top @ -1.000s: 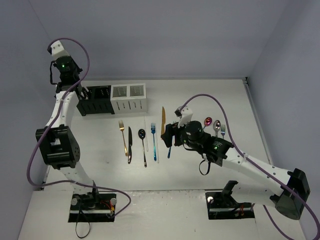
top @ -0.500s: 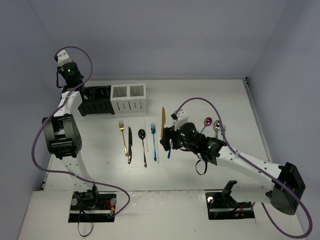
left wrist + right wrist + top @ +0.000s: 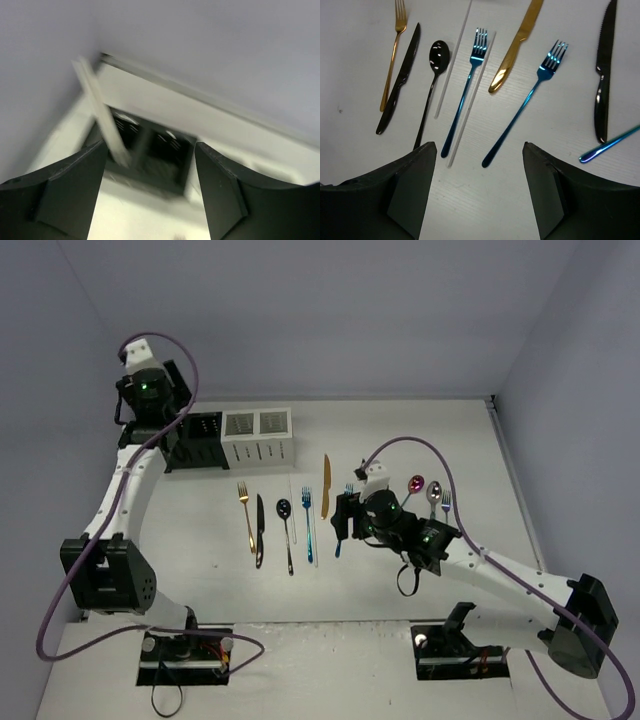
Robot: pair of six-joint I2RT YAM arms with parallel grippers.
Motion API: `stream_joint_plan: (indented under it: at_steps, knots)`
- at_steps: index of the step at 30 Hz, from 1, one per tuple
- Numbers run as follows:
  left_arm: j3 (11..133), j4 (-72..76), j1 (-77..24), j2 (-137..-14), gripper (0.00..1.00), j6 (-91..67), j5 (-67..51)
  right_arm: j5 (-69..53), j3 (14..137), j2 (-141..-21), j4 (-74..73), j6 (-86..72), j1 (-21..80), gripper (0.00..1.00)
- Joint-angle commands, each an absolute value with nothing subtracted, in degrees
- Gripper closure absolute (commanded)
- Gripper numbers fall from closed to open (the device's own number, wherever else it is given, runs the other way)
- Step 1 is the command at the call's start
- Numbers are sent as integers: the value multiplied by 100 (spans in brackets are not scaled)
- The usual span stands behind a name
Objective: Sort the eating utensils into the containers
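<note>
Since a second ago, your left arm has swung its wrist to the right, so it now stands above the black caddy (image 3: 197,440). The left claw (image 3: 150,144) has gone from clenched to released. Your right arm has hardly shifted.

The pale bench (image 3: 420,430) carries everything. The black caddy stands at its far left, side by side with the white caddy (image 3: 258,435).

Seen from the left wrist, a pale chopstick (image 3: 102,115) slants between the spread fingers, close beside the left-hand one. It is blurred. Its lower end is at the black caddy's left-hand compartment, but you cannot tell whether it is inside.

The right claw (image 3: 479,146) is released and grasps nothing. It hovers over a row of cutlery lying flat on the bench.

Seen from the right wrist, the row runs left to right:
- a gold fork (image 3: 395,50)
- a black knife (image 3: 400,85)
- a black spoon (image 3: 432,85)
- a thin pale stick (image 3: 452,65)
- a blue fork (image 3: 465,90), with a second pale stick (image 3: 472,100) just beside it
- a gold knife (image 3: 515,45)
- a second blue fork (image 3: 525,105)
- a second black knife (image 3: 602,75)
- a blue handle (image 3: 610,145), cut off at the edge

Beyond the right arm lie a pink spoon (image 3: 415,483), a silver spoon (image 3: 433,490) and a small blue fork (image 3: 446,502), close together.
</note>
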State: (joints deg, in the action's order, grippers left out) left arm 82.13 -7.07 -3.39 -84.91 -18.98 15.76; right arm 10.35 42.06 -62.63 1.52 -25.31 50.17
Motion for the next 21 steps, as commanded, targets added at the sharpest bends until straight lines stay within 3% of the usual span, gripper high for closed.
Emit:
stream_joint_plan:
  at_steps: [1, 8, 14, 21]
  knots:
    - [8242, -2629, -1628, -7804, 31, -2331, 1204, 1724, 4263, -5718, -227, -2709, 4748, 33]
    - [7846, -3220, -3031, -8157, 34, -3102, 661, 1560, 4094, -5303, -451, -2733, 4142, 33]
    - [8840, -3774, -3207, -9683, 50, -3094, 440, 1460, 4027, -5051, -508, -2794, 4113, 33]
    - [9652, -4046, -3177, -11126, 58, -3023, 521, 1398, 3926, -4840, -577, -2841, 4113, 33]
